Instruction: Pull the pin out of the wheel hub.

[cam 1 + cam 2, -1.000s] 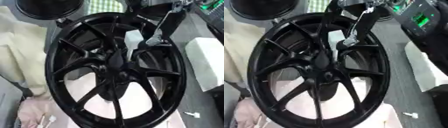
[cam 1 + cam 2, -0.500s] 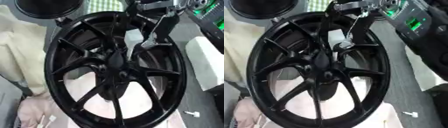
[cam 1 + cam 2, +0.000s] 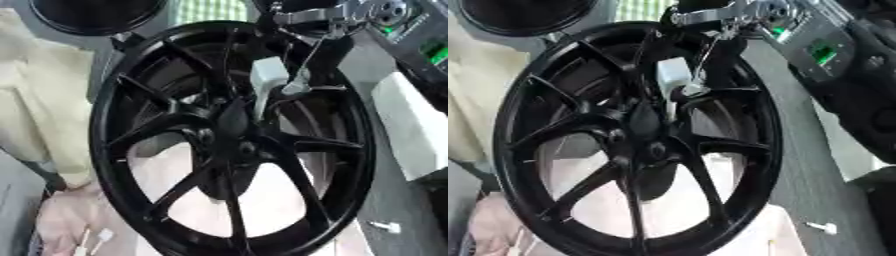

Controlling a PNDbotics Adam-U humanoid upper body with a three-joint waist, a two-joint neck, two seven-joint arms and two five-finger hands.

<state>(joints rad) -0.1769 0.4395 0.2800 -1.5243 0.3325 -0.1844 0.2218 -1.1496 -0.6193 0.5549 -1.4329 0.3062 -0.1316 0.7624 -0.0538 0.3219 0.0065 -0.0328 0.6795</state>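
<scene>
A large black spoked wheel [image 3: 157, 125] lies before me and fills most of both views, its hub [image 3: 229, 137] near the middle. A small white piece with a thin stem [image 3: 267, 75] stands just above the hub, between the spokes; I take it for the pin. My right hand [image 3: 319, 37], black with silver parts, comes in from the top right and reaches down to the right side of this white piece, touching or almost touching it. Whether it holds the piece is hidden. My left hand shows in neither view.
A second black round part [image 3: 96, 15] lies at the top left. Cream cloth [image 3: 35, 100] covers the left side and pale pink padding [image 3: 61, 225] lies under the wheel. A white block [image 3: 411, 125], a device with green lights [image 3: 815, 50] and a small white bit [image 3: 385, 227] are at the right.
The right arm and hand have shifted a little to the left, closer to the white piece. The whole picture has also shifted slightly. The wheel and white piece stay put.
</scene>
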